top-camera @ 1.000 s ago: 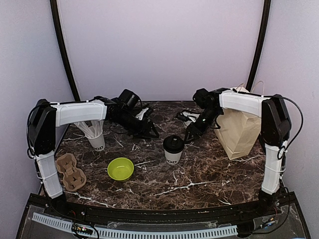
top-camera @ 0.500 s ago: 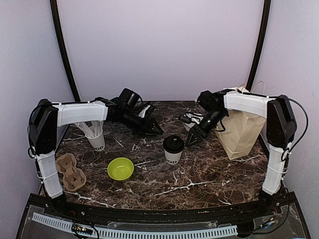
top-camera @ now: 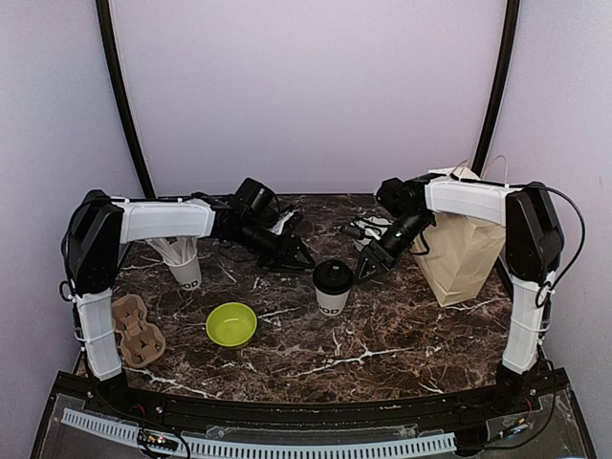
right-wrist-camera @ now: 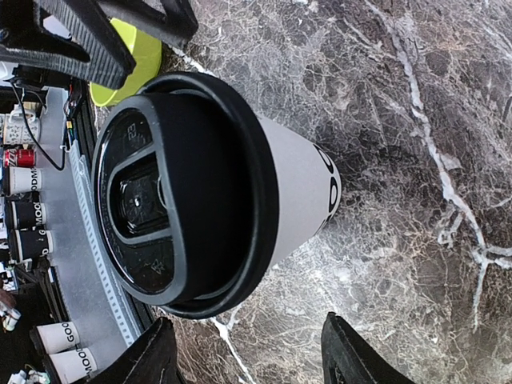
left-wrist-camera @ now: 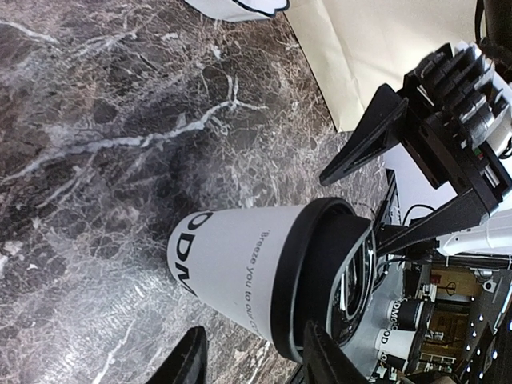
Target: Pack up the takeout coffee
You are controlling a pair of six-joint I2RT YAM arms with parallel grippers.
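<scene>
Cup [top-camera: 333, 287] is upright, lid on, in the middle of the table [top-camera: 411, 335], between the two arms. Left gripper [top-camera: 302, 258] and right gripper [top-camera: 364, 272] are both partly spread and empty. Left probably isn't touching the cup.

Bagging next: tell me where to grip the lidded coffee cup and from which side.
Grip the coffee cup on its white wall under the black lid, level, from the side facing the right tool. Upright and widening upward, it shouldn't slip past the lid rim.
</scene>
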